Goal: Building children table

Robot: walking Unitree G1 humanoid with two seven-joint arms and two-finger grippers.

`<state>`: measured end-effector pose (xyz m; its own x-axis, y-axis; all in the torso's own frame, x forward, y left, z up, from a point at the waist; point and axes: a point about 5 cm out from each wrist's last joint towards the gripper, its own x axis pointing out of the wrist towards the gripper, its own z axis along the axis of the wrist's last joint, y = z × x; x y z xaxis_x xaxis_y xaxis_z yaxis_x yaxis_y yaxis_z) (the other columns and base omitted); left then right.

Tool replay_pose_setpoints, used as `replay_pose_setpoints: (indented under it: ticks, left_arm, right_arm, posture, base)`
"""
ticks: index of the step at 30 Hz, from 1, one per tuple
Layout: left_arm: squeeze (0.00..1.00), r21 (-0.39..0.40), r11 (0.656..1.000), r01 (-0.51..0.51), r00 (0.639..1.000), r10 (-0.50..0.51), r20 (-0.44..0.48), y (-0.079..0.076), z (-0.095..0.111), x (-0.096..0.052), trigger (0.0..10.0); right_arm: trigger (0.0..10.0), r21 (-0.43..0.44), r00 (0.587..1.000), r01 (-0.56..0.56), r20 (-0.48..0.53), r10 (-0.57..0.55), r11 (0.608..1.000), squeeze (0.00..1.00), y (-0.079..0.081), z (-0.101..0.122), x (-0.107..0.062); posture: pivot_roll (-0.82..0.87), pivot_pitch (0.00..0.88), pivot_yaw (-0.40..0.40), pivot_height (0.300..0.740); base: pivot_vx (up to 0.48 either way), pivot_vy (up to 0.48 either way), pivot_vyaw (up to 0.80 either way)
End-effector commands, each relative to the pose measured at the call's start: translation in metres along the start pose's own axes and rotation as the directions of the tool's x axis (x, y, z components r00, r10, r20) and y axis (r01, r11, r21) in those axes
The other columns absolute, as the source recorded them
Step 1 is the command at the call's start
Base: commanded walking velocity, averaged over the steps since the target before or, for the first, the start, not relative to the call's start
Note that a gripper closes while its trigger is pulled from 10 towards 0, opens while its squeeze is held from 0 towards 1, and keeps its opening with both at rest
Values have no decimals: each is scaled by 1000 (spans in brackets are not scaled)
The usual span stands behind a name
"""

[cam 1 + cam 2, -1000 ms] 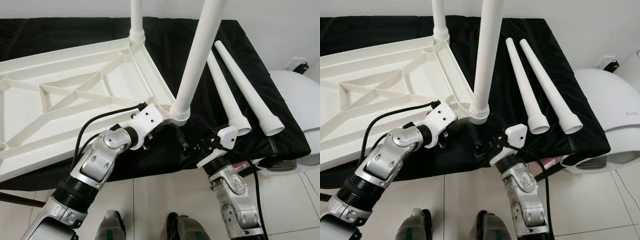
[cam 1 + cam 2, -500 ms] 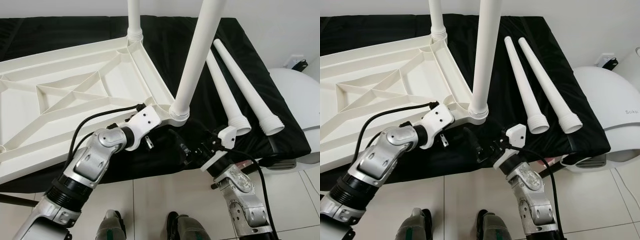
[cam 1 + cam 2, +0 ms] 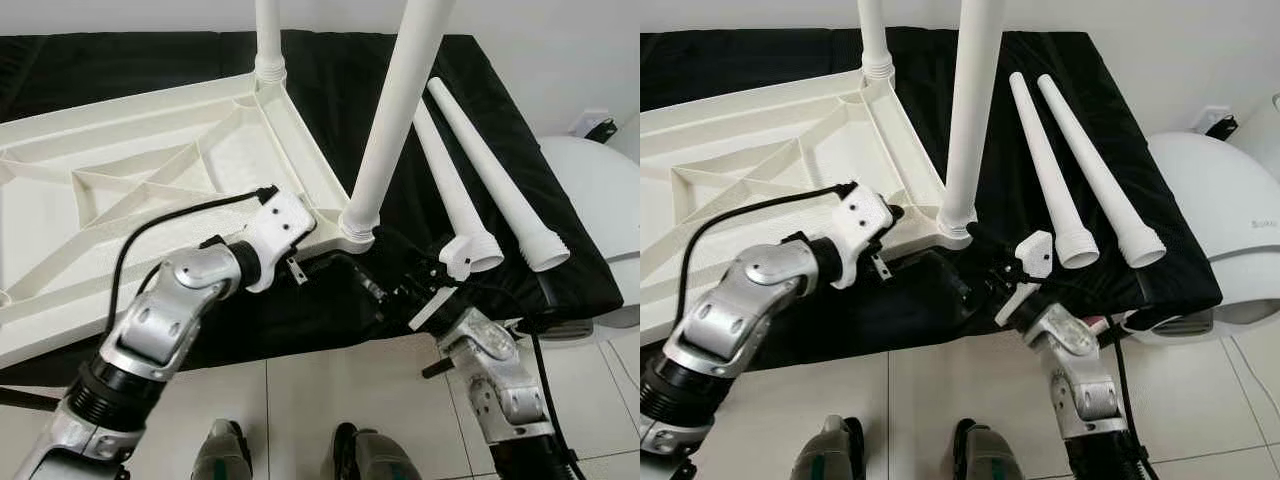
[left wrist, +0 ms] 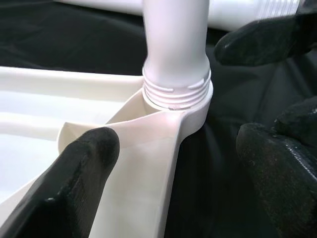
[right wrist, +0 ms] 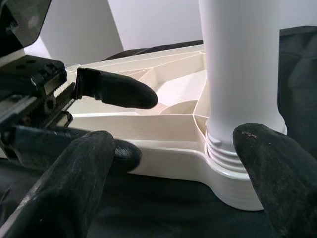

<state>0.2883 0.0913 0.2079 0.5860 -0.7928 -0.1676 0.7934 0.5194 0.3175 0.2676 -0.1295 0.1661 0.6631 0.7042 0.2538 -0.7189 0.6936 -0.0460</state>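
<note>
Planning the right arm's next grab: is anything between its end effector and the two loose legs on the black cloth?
Nothing visible. The right end effector sits open near the screwed-in leg; only bare black cloth lies between it and the loose legs.

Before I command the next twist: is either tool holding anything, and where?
The left tool straddles the tabletop's corner rim beside the screwed-in leg. The right tool is open at the leg's base, gripping nothing.
</note>
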Motion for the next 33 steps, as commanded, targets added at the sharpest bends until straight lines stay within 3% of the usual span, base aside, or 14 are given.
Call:
replay_pose_setpoints:
  ticks: [1, 5, 8, 11, 14, 17, 18, 20, 21, 23, 24, 26, 29, 33]
  left_arm:
    - [0, -21, 995, 100, 995, -99, 34, 0, 4, -4, 10000]
    - [0, -57, 996, -62, 998, 62, 3, 22, -5, -5, 10000]
    - [0, -66, 993, -102, 995, 102, -10, 27, -8, -5, 10000]
    - [0, -109, 936, -334, 942, 331, -46, 49, -17, -13, 10000]
    - [0, -131, 907, -400, 916, 398, -45, 53, -17, -18, 10000]
    - [0, -144, 848, -510, 858, 514, -17, 58, -10, -28, 10000]
    - [0, -144, 848, -510, 858, 514, -17, 58, -10, -28, 10000]
    - [0, -159, 800, -579, 810, 586, 1, 61, -7, -34, 10000]
    - [0, -159, 800, -579, 810, 586, 1, 61, -7, -34, 10000]
    - [0, -184, 749, -637, 760, 650, 15, 61, -9, -37, 10000]
    - [0, -184, 749, -637, 760, 650, 15, 61, -9, -37, 10000]
    - [0, -222, 704, -675, 719, 694, 16, 55, -14, -38, 10000]
    - [0, -243, 682, -690, 699, 715, 22, 44, -17, -38, 10000]
    - [0, -259, 679, -687, 694, 718, 43, 29, -15, -41, 10000]
  right_arm:
    - [10000, 33, 999, -10, -47, 11, 999, 0, -1, -10, -4]
    - [10000, 39, 997, -51, -56, 53, 998, 0, 0, -12, 0]
    - [10000, 41, 996, -64, -61, 67, 997, 0, 0, -13, 0]
    - [10000, 54, 988, -131, -75, 135, 990, 0, 0, -17, 5]
    - [10000, 59, 983, -161, -77, 166, 985, 0, -1, -17, 8]
    - [10000, 59, 969, -232, -71, 236, 971, 0, -3, -14, 15]
    - [10000, 59, 969, -232, -71, 236, 971, 0, -3, -14, 15]
    - [10000, 64, 963, -260, -63, 264, 964, 0, -6, -11, 21]
    - [10000, 64, 963, -260, -63, 264, 964, 0, -6, -11, 21]
    - [10000, 63, 955, -289, -55, 292, 955, 0, -9, -8, 29]
    - [10000, 63, 955, -289, -55, 292, 955, 0, -9, -8, 29]
    - [10000, 54, 945, -322, -49, 325, 945, 0, -13, -3, 36]
    - [10000, 41, 933, -356, -47, 357, 934, 0, -18, 3, 41]
    - [10000, 22, 926, -375, -38, 375, 927, 0, -28, 14, 44]
  posture:
    - [68, 168, -20, 740]
    - [75, 164, -26, 740]
    - [75, 163, -26, 740]
    - [85, 166, -27, 740]
    - [94, 172, -33, 740]
    - [109, 180, -47, 740]
    - [109, 180, -47, 740]
    - [113, 184, -51, 740]
    - [113, 184, -51, 740]
    - [118, 193, -60, 740]
    - [118, 193, -60, 740]
    - [120, 204, -63, 740]
    - [119, 222, -65, 740]
    - [120, 246, -67, 740]
  base:
    - [0, 0, 0]
    - [0, 0, 0]
    - [0, 0, 0]
    - [0, 0, 0]
    - [0, 0, 0]
    - [0, 0, 0]
    - [0, 0, 0]
    - [0, 0, 0]
    - [0, 0, 0]
    - [0, 0, 0]
    - [0, 0, 0]
    - [0, 0, 0]
    - [0, 0, 0]
    - [0, 0, 0]
